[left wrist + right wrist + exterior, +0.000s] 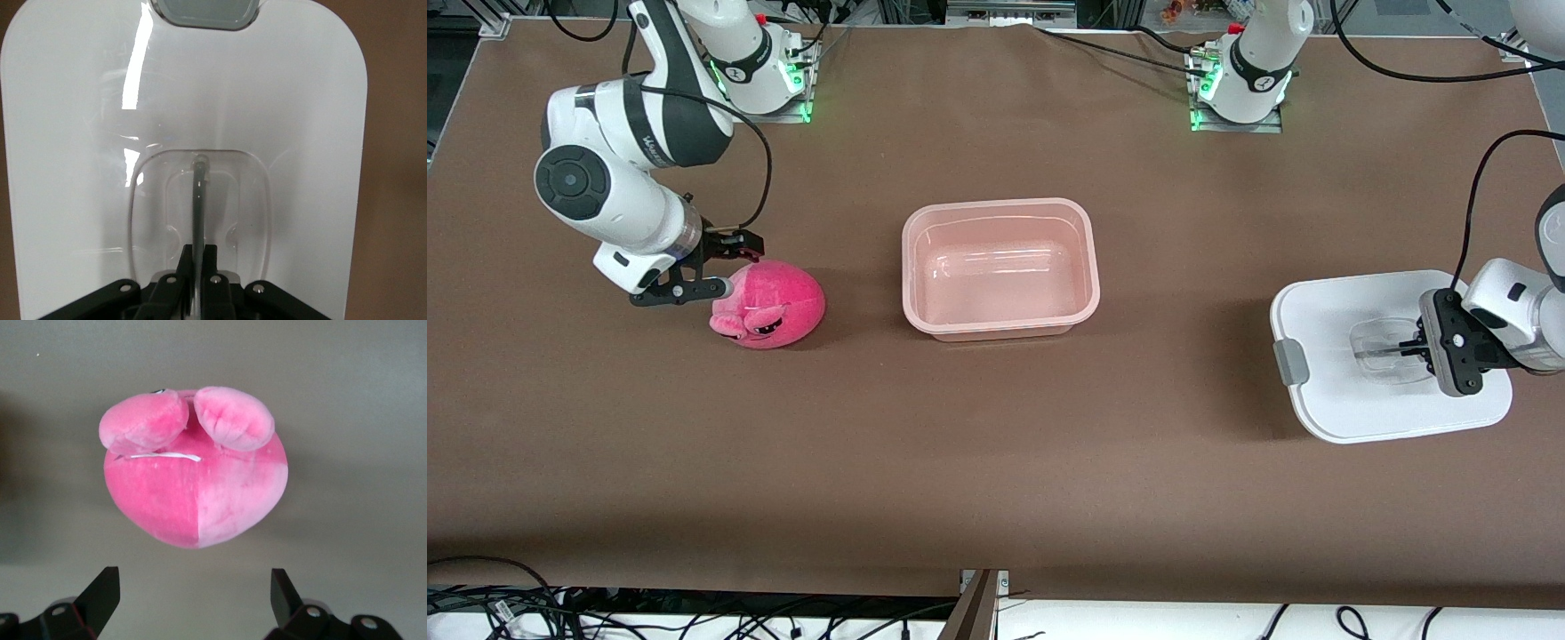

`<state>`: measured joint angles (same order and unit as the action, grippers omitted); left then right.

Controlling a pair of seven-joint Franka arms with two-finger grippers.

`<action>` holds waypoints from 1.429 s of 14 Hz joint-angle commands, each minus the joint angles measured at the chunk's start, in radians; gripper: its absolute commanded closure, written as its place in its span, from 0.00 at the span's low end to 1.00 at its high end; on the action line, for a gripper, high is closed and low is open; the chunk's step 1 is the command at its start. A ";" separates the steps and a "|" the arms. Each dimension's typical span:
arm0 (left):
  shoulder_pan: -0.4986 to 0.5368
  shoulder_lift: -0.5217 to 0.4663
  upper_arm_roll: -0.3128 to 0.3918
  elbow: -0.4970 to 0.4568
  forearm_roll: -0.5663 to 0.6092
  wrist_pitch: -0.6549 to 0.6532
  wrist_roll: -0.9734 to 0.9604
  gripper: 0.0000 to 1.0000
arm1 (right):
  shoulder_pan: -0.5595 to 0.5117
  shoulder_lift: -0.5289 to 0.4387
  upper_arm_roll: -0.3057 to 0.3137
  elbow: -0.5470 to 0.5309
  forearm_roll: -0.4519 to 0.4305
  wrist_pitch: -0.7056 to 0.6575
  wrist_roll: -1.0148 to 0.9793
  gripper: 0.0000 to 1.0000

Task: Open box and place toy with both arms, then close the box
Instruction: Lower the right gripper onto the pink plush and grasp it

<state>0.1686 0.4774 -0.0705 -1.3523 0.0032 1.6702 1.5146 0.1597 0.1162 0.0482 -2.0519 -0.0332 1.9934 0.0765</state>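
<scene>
The box's pinkish tub (1000, 206) stands open and empty at the table's middle. Its white lid (1352, 400) is held up in the air over the left arm's end of the table, grey clip (1289, 362) facing the tub. My left gripper (1418, 342) is shut on the lid's clear handle (1383, 349). The left wrist view shows the gripper (200, 250) clamped on the handle bar (199, 193) of the lid (80, 133). The pink plush toy (774, 307) lies toward the right arm's end. My right gripper (725, 265) is open and empty, well above the toy. In the right wrist view the gripper (193, 583) stands apart from the toy (193, 480).
Brown table surface (996, 462) spreads between the toy, the tub and the lid. The arm bases (1240, 98) stand along the table's edge farthest from the front camera. Cables lie along the edge nearest the camera.
</scene>
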 commanded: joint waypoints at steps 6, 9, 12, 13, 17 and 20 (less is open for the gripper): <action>-0.001 -0.010 -0.003 0.013 0.018 -0.032 0.019 1.00 | 0.003 0.053 0.002 -0.140 -0.004 0.289 0.012 0.12; -0.001 -0.008 -0.003 0.013 0.017 -0.030 0.018 1.00 | 0.001 0.054 0.001 -0.131 -0.005 0.288 -0.020 0.89; -0.004 -0.008 -0.003 0.013 0.017 -0.030 0.018 1.00 | 0.001 0.050 0.001 -0.110 -0.005 0.288 -0.061 1.00; -0.004 -0.008 -0.003 0.013 0.015 -0.032 0.018 1.00 | 0.003 0.043 0.002 -0.103 -0.008 0.288 -0.064 1.00; -0.011 -0.010 -0.003 0.013 0.014 -0.033 0.018 1.00 | 0.003 0.027 0.013 -0.048 -0.013 0.266 -0.112 1.00; -0.011 -0.010 -0.003 0.013 0.014 -0.032 0.019 1.00 | 0.003 0.022 0.033 0.022 -0.013 0.182 -0.125 1.00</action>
<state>0.1638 0.4774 -0.0760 -1.3523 0.0033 1.6615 1.5147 0.1609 0.1547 0.0689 -2.0774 -0.0347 2.2396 -0.0284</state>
